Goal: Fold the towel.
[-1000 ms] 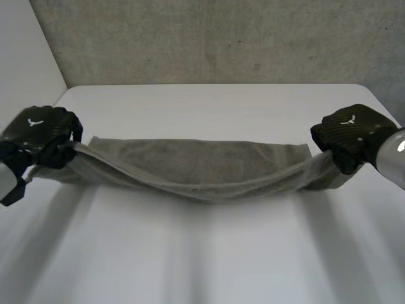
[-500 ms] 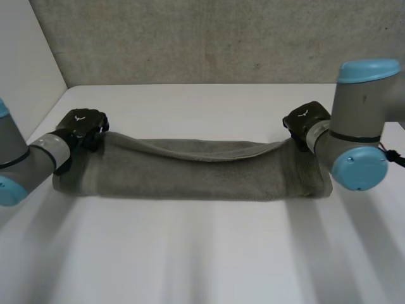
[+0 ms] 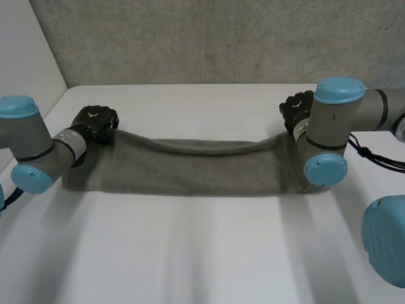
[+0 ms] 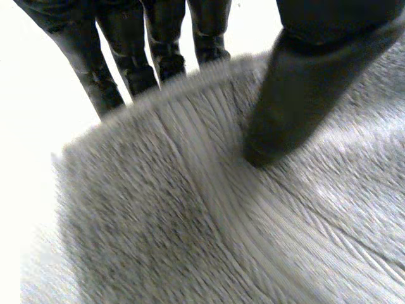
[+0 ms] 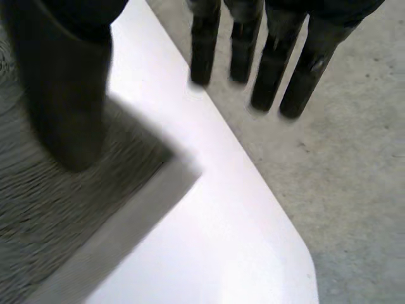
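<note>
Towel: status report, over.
Left robot hand letting go of towel at its far left corner. Right robot hand open, thumb over far right corner, fingers off cloth. Towel doubled over on table, top edge sagging between hands. No obstruction.

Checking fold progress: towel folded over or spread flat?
Folded over. The towel lies doubled on the table, its top layer's edge sagging along the far side.
</note>
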